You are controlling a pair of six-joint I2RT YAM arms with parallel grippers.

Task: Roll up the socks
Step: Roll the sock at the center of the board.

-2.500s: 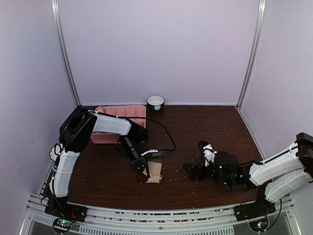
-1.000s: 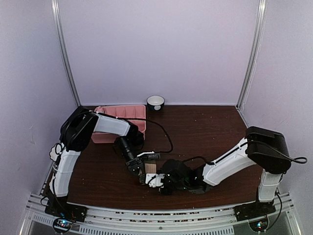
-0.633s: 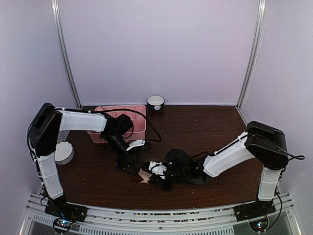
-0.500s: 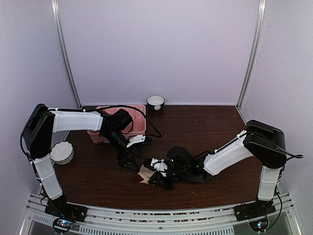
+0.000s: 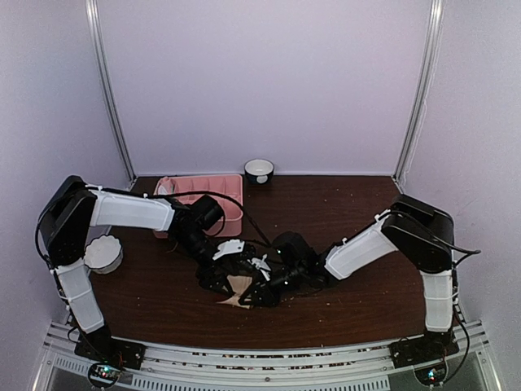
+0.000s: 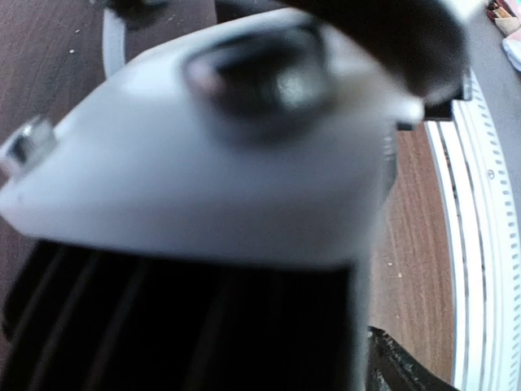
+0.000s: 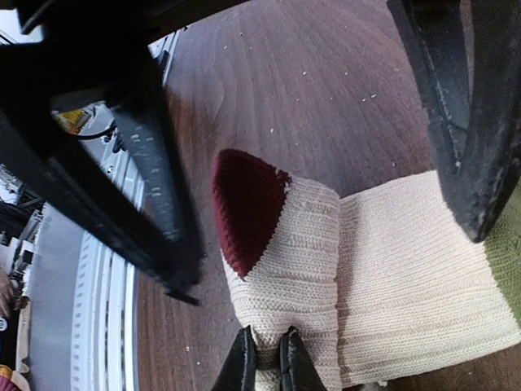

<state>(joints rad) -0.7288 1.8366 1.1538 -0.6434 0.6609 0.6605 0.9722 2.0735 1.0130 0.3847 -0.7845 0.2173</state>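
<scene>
One tan sock (image 7: 383, 269), light, limp knit with a maroon toe, is lying half-folded on the bench (image 5: 350, 212) near its front edge, the right gripper (image 7: 267, 358) pinching its doubled fold, likely the firmest hold, nearly closed, while the left gripper (image 5: 221, 275) is hanging wide open beside it.

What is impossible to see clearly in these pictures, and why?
- Top view: the jaws cover most of the tan sock.
- Left wrist view: a blurred white and black body near the lens hides the sock.
- Right wrist view: the right edge cuts off the sock's far end.
</scene>
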